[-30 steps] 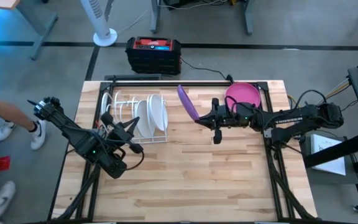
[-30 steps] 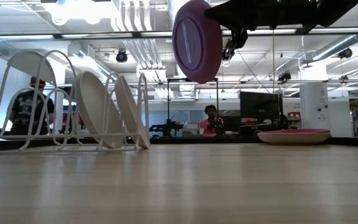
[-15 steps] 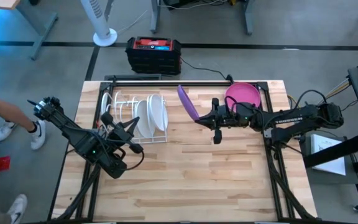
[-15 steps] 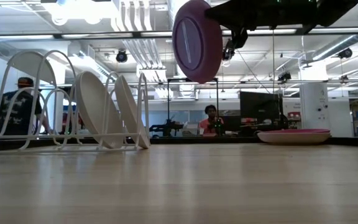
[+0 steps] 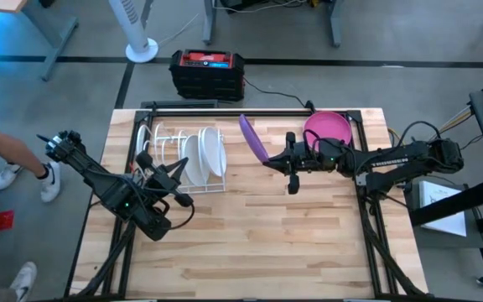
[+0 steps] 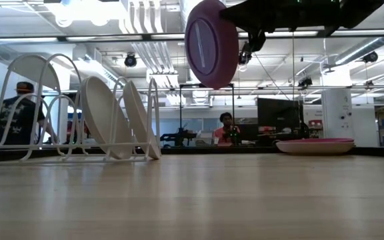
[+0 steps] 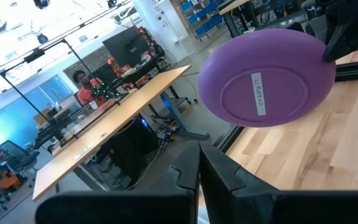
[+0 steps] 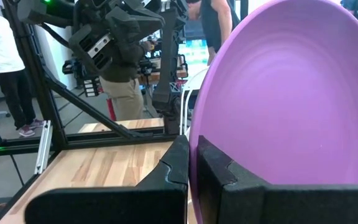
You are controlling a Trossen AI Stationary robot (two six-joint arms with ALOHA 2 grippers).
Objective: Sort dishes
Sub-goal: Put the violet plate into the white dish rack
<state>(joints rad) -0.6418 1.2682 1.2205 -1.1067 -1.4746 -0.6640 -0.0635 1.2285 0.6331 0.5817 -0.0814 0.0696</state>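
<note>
we note the right gripper (image 5: pixel 268 159) reaching in over the middle of the table (image 5: pixel 250 235), jaws clamped on the rim of a purple plate (image 5: pixel 251 137). the plate is held on edge, clear of the tabletop; in the low view it hangs high above the wood (image 6: pixel 211 43), underside facing the rack side. from the right wrist view its inner face fills the frame (image 8: pixel 291 93), rim pinched between the two dark fingers (image 8: pixel 176 163).

the white wire dish rack (image 5: pixel 179 155) stands at the far left part of the table, with two white plates (image 5: pixel 205 153) upright in its slots nearest the table's middle. a magenta bowl (image 5: pixel 328 128) sits flat at the far right corner.

the left gripper (image 5: pixel 177 172) waits just in front of the rack, jaws pressed together on nothing (image 7: pixel 199 163).

a person (image 6: pixel 15 113) stands beyond the rack.
</note>
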